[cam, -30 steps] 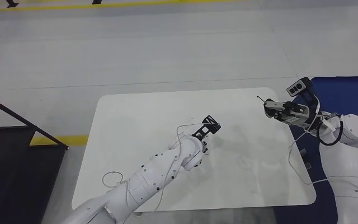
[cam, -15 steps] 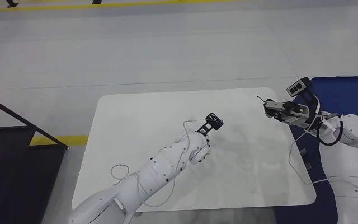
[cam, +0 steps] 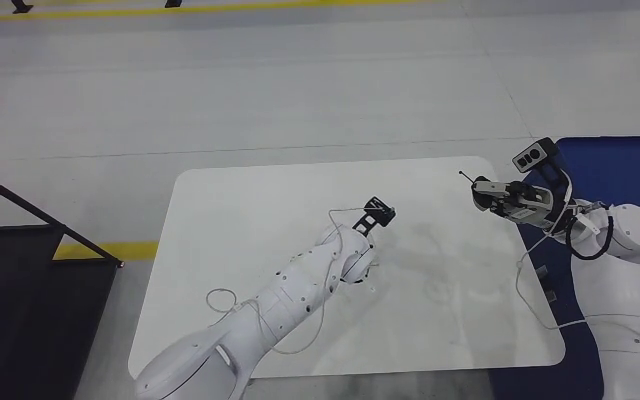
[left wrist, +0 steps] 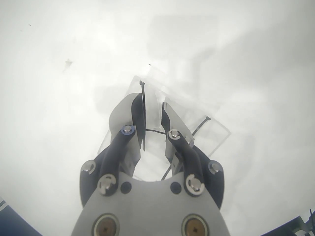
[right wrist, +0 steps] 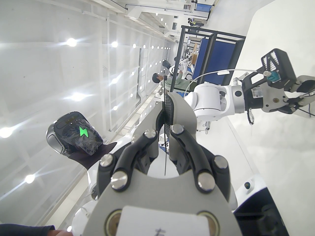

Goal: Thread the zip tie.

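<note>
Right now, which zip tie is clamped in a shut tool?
The zip tie in the right tool; the other zip ties lie at the clear tray under the open left tool.

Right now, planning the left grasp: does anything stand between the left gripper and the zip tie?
Nothing visible: the zip tie sits just inside the open left gripper, with clear plastic around it.

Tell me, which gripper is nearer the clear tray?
Left. The left gripper is just over the clear tray; the right gripper, holding a zip tie, is at the table's edge.
</note>
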